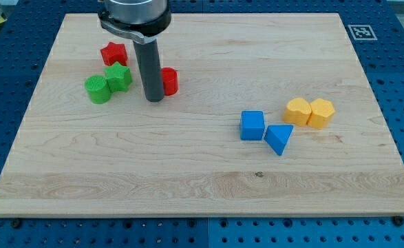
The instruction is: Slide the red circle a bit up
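Observation:
The red circle point(169, 81) lies in the upper left part of the wooden board point(202, 172), partly hidden behind my rod. My tip point(154, 99) rests on the board just left of and slightly below the red circle, touching or nearly touching it. A red star point(113, 53) lies up and to the left of the tip. A green star point(119, 76) and a green circle point(98, 89) sit side by side left of the tip.
A blue cube point(252, 125) and a blue triangle point(279, 138) lie right of centre. A yellow heart-like block point(298, 110) and a yellow hexagon point(321, 112) sit touching further right. A marker tag point(360, 32) is at the top right corner.

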Motion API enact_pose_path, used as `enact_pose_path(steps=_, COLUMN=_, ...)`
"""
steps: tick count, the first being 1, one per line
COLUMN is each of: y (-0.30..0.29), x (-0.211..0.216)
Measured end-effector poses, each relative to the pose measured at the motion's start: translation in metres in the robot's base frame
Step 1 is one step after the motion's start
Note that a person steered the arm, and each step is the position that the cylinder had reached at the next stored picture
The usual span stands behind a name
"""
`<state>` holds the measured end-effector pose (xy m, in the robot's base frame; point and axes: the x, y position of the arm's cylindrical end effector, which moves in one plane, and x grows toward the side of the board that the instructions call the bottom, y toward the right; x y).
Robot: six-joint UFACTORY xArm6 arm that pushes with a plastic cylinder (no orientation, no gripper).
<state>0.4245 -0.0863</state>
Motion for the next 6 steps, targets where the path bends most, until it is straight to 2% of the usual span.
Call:
enact_pose_path(steps=3, y=0.044, x=0.000)
enact_pose_path(steps=4, y=0.034, x=-0.003)
enact_pose_path(steps=6, y=0.018, x=-0.037)
